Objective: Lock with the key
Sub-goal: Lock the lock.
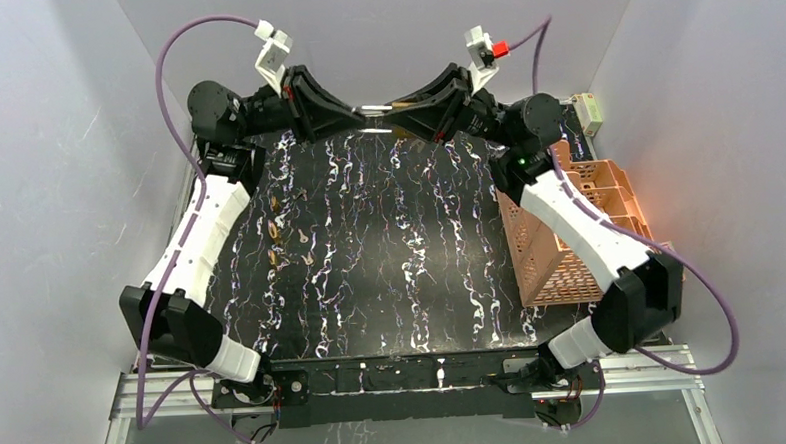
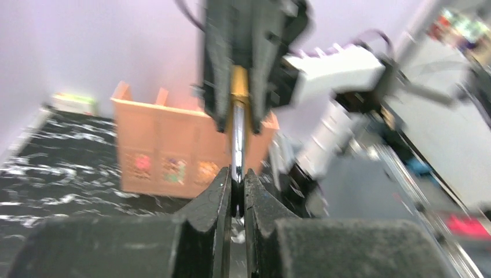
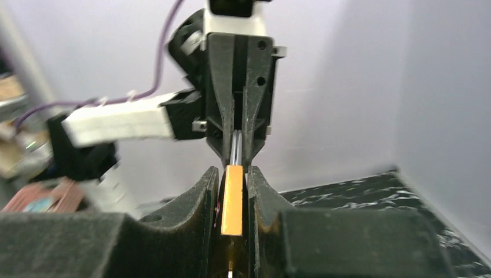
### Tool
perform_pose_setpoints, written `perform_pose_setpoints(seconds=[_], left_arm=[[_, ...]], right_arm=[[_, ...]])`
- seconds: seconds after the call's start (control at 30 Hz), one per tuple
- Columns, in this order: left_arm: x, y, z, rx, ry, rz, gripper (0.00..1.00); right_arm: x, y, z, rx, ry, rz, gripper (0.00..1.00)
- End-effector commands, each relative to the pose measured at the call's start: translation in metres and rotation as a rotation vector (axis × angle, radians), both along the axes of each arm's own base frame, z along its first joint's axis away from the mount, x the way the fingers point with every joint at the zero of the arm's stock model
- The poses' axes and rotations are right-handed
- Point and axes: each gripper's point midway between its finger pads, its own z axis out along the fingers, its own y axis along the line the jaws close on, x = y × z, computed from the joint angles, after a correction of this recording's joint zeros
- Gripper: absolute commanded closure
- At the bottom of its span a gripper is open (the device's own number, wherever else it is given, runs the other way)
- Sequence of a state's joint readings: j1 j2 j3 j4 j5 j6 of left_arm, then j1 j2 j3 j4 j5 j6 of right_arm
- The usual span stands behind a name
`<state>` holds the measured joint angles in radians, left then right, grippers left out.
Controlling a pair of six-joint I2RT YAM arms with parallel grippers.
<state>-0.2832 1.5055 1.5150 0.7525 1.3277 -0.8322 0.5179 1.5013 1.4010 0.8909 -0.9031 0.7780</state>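
Brass padlock (image 3: pixel 233 202) in right hand (image 3: pixel 233 175), smooth steel shaft (image 2: pixel 237 139) in left hand (image 2: pixel 237 177)

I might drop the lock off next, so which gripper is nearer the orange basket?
Right. The right gripper is up at the far middle, left of the basket; the left gripper faces it from farther left. Both hold the lock.

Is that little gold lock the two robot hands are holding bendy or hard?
Probably hard: the small brass padlock spans straight between the right gripper and left gripper without sagging. Its shiny silver metal part looks smooth, so it might slip. Likely heavy for its size, being metal.
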Motion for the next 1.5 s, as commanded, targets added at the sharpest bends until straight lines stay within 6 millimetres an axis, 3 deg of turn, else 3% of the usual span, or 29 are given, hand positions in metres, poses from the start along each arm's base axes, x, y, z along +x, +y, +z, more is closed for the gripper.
perform_pose_setpoints(seconds=[0.0, 0.2, 0.23, 0.3, 0.37, 0.47, 0.53, 0.83, 1.17, 1.47], left_arm=[[0.072, -0.035, 0.007, -0.073, 0.083, 0.469, 1.0], [0.09, -0.024, 0.017, -0.127, 0.119, 0.601, 1.0], [0.092, -0.024, 0.017, -0.123, 0.123, 0.607, 1.0], [0.094, -0.023, 0.016, -0.112, 0.119, 0.625, 1.0], [0.096, -0.019, 0.018, -0.102, 0.106, 0.651, 1.0], [0.097, -0.015, 0.022, -0.094, 0.084, 0.681, 1.0], [0.097, -0.014, 0.024, -0.091, 0.074, 0.689, 1.0], [0.092, -0.008, 0.029, -0.09, 0.044, 0.704, 1.0], [0.079, -0.004, 0.044, -0.103, 0.0, 0.694, 1.0], [0.062, 0.0, 0.06, -0.122, -0.056, 0.67, 1.0]], right_arm=[[-0.06, 0.044, 0.0, -0.003, 0.01, -0.022, 1.0], [-0.061, 0.035, -0.02, -0.024, 0.041, -0.072, 1.0], [-0.062, 0.034, -0.023, -0.027, 0.042, -0.072, 0.92], [-0.064, 0.03, -0.025, -0.025, 0.024, -0.089, 0.6], [-0.064, 0.023, -0.025, -0.016, 0.006, -0.127, 0.4], [-0.063, 0.011, -0.025, -0.015, -0.016, -0.197, 0.23], [-0.061, 0.005, -0.028, -0.027, -0.023, -0.232, 0.17], [-0.058, -0.021, -0.057, -0.084, 0.013, -0.332, 0.12], [-0.049, -0.039, -0.072, -0.134, 0.038, -0.395, 0.11], [-0.042, -0.048, -0.096, -0.195, 0.128, -0.339, 0.12]])
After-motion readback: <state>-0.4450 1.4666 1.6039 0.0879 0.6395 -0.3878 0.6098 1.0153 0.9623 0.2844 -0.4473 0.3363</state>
